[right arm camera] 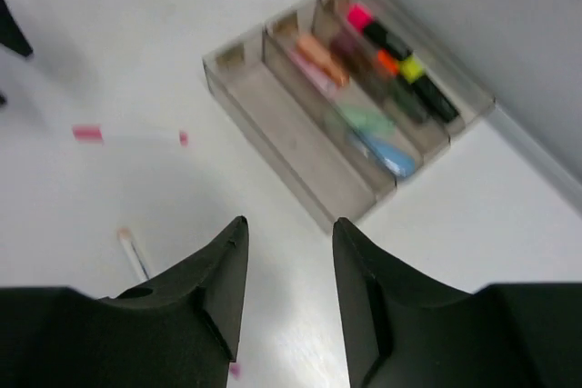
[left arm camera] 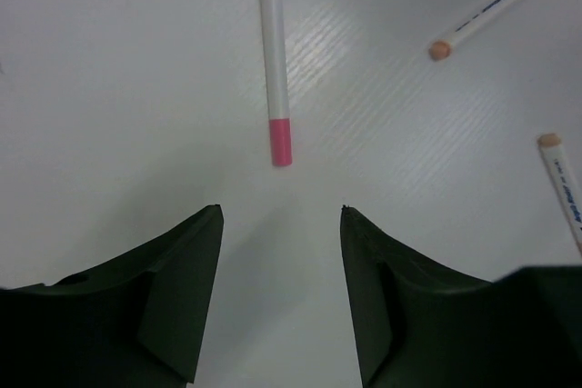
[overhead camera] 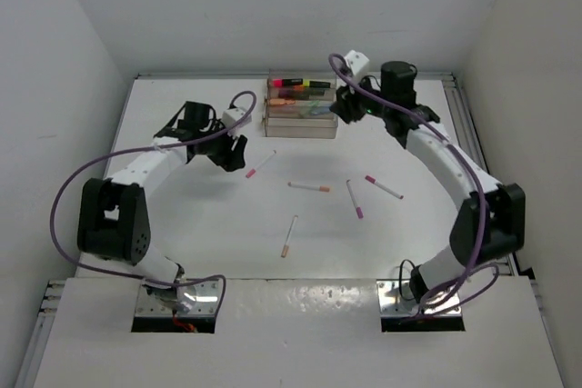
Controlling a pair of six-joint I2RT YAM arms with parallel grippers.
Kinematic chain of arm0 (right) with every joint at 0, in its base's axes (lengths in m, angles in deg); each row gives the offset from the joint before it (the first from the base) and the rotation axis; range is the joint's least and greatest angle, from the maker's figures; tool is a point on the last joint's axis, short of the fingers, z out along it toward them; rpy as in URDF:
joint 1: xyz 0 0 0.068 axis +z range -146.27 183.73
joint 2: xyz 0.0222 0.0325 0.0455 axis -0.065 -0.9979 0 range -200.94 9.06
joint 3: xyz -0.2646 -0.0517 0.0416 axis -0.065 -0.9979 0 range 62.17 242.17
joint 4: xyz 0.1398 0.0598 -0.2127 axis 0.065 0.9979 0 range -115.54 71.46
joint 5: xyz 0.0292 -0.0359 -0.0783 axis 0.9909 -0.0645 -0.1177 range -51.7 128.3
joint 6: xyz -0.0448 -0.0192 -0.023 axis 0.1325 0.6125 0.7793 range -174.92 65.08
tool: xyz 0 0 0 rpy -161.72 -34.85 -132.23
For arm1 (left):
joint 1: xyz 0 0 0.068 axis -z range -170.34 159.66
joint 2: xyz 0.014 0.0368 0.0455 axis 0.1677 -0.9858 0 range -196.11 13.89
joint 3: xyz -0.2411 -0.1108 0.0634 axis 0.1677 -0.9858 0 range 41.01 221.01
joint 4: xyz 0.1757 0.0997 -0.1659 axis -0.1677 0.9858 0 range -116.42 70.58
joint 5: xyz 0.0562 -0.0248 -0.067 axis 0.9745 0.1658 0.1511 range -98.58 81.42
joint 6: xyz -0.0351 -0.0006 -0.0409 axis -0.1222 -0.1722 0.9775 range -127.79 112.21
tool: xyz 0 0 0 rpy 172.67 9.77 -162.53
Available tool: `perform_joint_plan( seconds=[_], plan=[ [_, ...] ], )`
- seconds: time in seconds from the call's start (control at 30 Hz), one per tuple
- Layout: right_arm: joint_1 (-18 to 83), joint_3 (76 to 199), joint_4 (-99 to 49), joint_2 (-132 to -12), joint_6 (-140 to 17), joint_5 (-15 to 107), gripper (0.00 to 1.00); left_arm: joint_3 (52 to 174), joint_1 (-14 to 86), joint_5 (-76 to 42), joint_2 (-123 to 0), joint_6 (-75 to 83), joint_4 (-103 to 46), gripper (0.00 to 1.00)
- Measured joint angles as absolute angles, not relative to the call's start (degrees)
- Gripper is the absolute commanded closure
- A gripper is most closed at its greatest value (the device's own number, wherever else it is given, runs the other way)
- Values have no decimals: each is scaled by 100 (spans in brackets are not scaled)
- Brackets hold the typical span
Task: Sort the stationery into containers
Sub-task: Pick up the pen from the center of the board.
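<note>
The clear stepped containers [overhead camera: 300,112] stand at the back centre. The far tray holds highlighters [right arm camera: 400,59] and a middle tray holds pastel pieces [right arm camera: 368,129]; the nearest tray [right arm camera: 291,147] looks empty. Several thin white pens lie on the table: a pink-capped one [overhead camera: 260,164], also in the left wrist view [left arm camera: 275,65], and others [overhead camera: 309,187] [overhead camera: 289,235] [overhead camera: 354,198] [overhead camera: 384,187]. My left gripper [overhead camera: 232,156] is open and empty, just short of the pink-capped pen [left arm camera: 282,211]. My right gripper [overhead camera: 344,112] is open and empty beside the containers' right end [right arm camera: 289,222].
Two orange-tipped pens [left arm camera: 496,8] [left arm camera: 564,188] lie to the right of the pink one in the left wrist view. A raised rail [overhead camera: 455,106] borders the table at the right, and white walls close in the back and sides.
</note>
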State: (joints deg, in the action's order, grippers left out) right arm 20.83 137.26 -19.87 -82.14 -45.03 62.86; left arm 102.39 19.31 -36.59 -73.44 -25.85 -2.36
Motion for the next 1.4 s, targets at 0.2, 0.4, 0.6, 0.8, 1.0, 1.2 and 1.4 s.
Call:
perform_joint_plan(
  seconds=[0.2, 0.4, 0.6, 0.8, 1.0, 1.2, 1.4],
  plan=[
    [1364, 12115, -1230, -7298, -3511, 6397, 60, 10642, 2379, -2951, -8564, -2485, -199, 50],
    [973, 11241, -767, -6575, -3065, 6553, 60, 11689, 2763, -2479, -9412, -2421, 100, 53],
    [750, 10694, -717, -5810, -2923, 6747, 60, 12360, 2851, -2239, -9866, -2424, 380, 54],
    [439, 10375, -679, -5637, -2923, 6907, 60, 12768, 3036, -2077, -10297, -2421, 627, 56],
    [120, 10257, -660, -5502, -2925, 7084, 60, 13057, 3312, -2020, -10572, -2410, 835, 59],
    [-31, 10209, -655, -5371, -2947, 7243, 60, 13485, 3410, -1882, -10992, -2404, 1176, 70],
    [-68, 10209, -629, -5198, -2993, 7372, 61, 13896, 3412, -1734, -11239, -2426, 1556, 75]
  ],
)
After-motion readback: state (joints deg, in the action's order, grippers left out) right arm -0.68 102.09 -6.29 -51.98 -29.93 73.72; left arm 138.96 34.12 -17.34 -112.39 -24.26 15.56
